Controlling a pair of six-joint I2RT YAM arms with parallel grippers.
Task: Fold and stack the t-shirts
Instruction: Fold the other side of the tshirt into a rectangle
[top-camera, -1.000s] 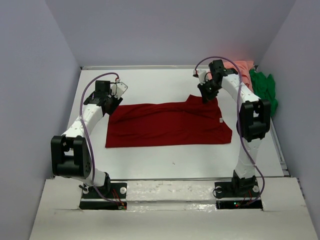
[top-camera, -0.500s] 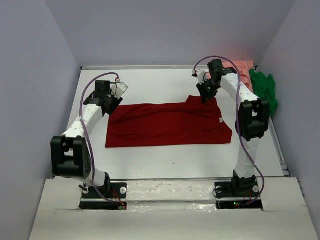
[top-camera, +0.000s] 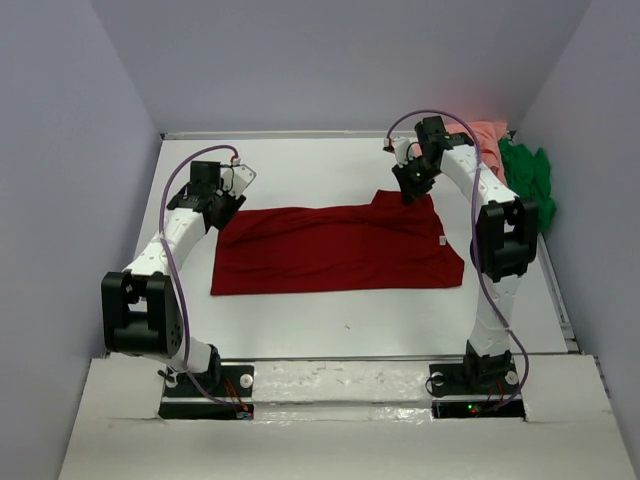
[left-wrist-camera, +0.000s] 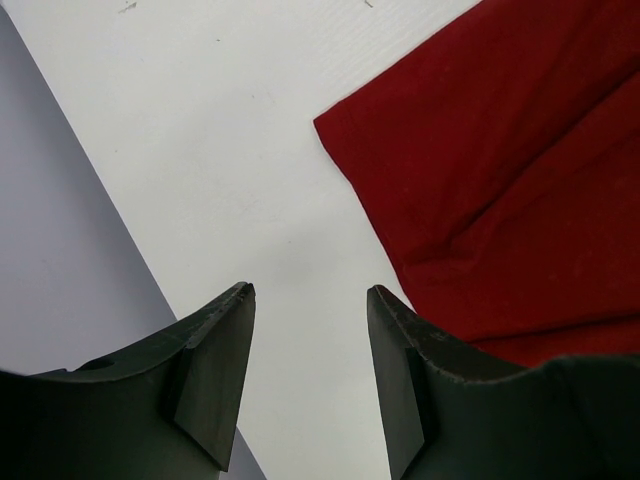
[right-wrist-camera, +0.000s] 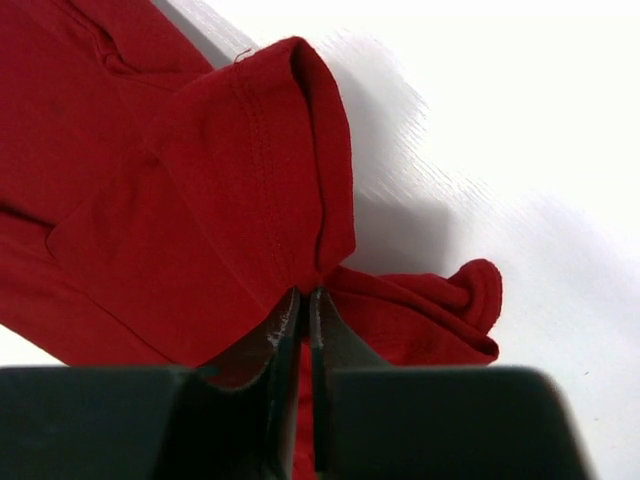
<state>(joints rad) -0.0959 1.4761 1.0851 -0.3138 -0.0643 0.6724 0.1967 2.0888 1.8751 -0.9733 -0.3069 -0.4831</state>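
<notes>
Right gripper (right-wrist-camera: 303, 295) has its jaws pressed together on a fold of the dark red t-shirt (top-camera: 335, 250). It pinches the hemmed sleeve at the garment's far right corner, where the cloth bunches and rises a little off the table (top-camera: 310, 160). Left gripper (left-wrist-camera: 310, 292) has its jaws spread, the tips over bare white tabletop just beside the shirt's far left corner. The dark red t-shirt lies spread flat across the middle of the table, long side running left to right, its near edge fairly straight. Salmon pink t-shirt (top-camera: 490, 138) and bright green t-shirt (top-camera: 530, 175) lie crumpled in the far right corner against the wall (top-camera: 585, 200), touching each other, the green one nearer. Bare table shows beyond the red shirt's far edge, in a band along its near edge, and in a narrow strip at its left.
</notes>
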